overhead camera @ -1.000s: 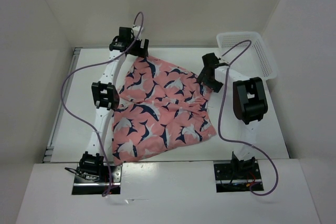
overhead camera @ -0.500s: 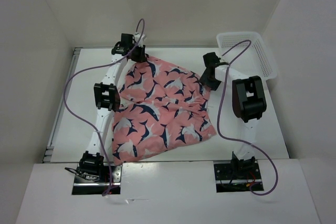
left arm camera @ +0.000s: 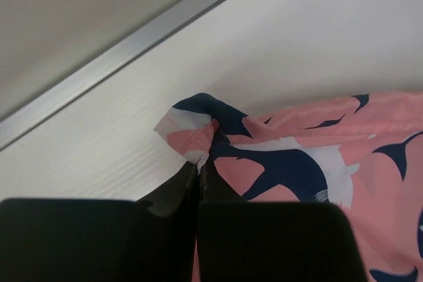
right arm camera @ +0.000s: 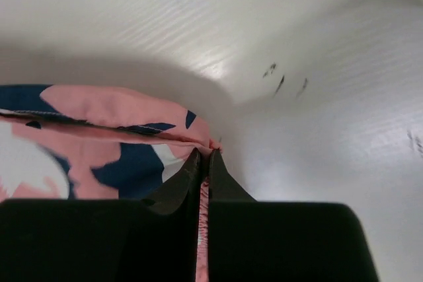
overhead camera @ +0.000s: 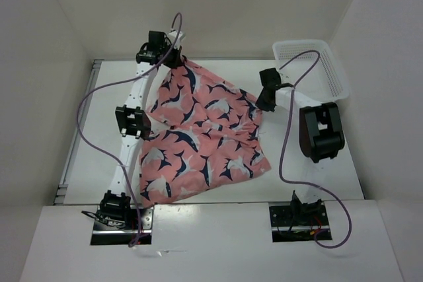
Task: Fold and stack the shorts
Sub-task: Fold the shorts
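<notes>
You see 2 pinches on the shorts (overhead camera: 205, 138): left gripper (left arm camera: 199, 166) clamps the far-left corner, right gripper (right arm camera: 203, 156) the far-right corner.

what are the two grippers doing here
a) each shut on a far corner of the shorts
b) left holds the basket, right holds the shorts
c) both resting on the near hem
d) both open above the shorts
A: each wrist view shows closed fingers pinching shark-print fabric, the left gripper and the right gripper, and the top view puts both at the far corners of the shorts.
</notes>
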### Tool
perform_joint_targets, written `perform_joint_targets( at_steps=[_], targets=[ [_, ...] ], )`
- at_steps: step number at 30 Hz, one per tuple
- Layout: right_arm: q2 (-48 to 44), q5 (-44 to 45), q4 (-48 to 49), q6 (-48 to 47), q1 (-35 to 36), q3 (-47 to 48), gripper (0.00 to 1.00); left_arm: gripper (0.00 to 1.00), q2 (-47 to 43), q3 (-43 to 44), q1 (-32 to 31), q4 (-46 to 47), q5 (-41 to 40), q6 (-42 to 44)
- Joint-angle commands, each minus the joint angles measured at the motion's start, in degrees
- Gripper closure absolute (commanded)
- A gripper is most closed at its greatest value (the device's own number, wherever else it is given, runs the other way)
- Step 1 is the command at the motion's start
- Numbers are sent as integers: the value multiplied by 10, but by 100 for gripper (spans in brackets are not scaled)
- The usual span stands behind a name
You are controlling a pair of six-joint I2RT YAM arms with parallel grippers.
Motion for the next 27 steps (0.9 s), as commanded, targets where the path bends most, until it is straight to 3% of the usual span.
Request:
perform_joint_targets(
  at_steps=[1,10,13,15,16,17,18,19,20,21,23,27],
  targets=[
    [-153,17,83,-84,10,-53,100,100,-98,30,8,-27,0,74],
    [-357,67,76,-97,83,-174,100,100,-233,30,-4,-305,63,206],
    [-409,67,60,-83,105,-208,100,100,-300,-18,-18,-322,42,196],
    [-424,67,47,-76,112,-213,100,100,-381,-174,-37,-316,29,251],
    [-437,73,39,-76,117,-222,100,100,-512,-455,-78,-221,8,261],
    [-442,73,30,-69,117,-230,100,100,-696,-626,-139,-38,-67,291],
    [-447,73,30,-62,117,-230,100,100,-780,-775,-140,42,-107,314],
    [-458,73,23,-61,117,-238,100,100,-849,-980,-200,104,-161,314],
    [-464,73,23,-61,117,-238,100,100,-901,-1026,-225,137,-170,289],
    [-470,67,23,-61,117,-238,100,100,-928,-1037,-237,111,-170,252],
    [-483,55,9,-61,117,-238,100,100,-919,-1016,-245,55,-170,133],
    [-500,48,-24,-73,129,-238,100,100,-983,-1062,-226,53,-165,93]
  ],
)
